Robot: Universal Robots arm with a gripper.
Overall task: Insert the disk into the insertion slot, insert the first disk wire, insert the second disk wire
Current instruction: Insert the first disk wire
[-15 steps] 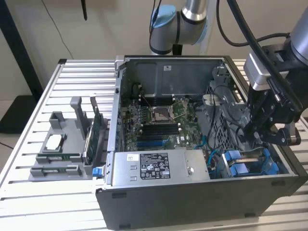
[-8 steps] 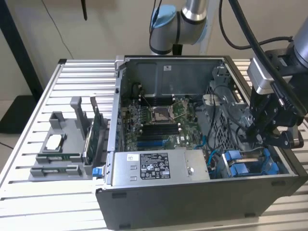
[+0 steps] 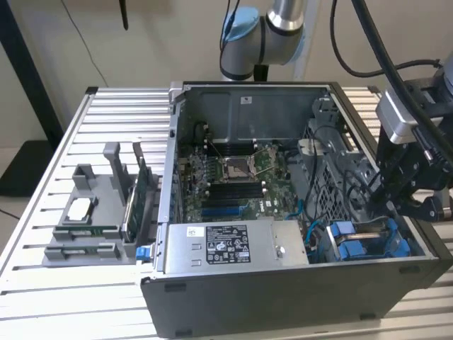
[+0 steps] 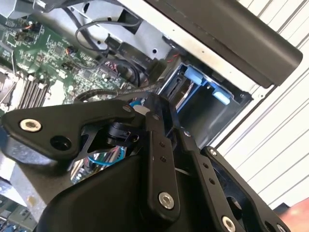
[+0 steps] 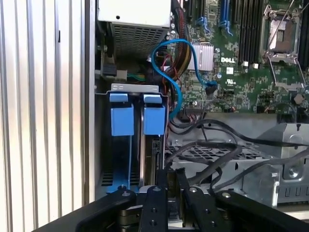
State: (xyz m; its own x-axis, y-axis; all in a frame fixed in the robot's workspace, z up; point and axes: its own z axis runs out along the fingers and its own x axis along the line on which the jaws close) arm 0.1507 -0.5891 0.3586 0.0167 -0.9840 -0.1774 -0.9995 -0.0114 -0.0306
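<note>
Case (image 3: 283,297) open, on slatted table (image 3: 42,297). All places given from the cage (image 5: 99,145).

- Cage holds two blue-fronted carriers, side by side and on edge, tabs level with the cage rim.
- Disk (image 5: 153,121) sits in the slot (image 5: 153,89), the bay on the cage's motherboard (image 5: 241,58) side. Dark drive body shows behind its blue tab. It looks fully seated, though the gripper hides its far end.
- Other carrier (image 5: 121,121) is in the neighbouring bay, on the side of the cage nearest the case wall.
- Gripper (image 5: 171,181) is at the end of the cage away from the tabs, just beside the disk's edge. In the exterior view it hangs over the cage in the case corner. Cannot tell how far open it is, nor whether it has hold of anything.
- Black cables (image 5: 212,145) run along the cage's motherboard side and in towards the gripper.
- Blue cable (image 5: 164,53) loops just past the tab end of the cage.
- Power supply (image 3: 226,244) lies beyond that same end, close to the cage.
</note>
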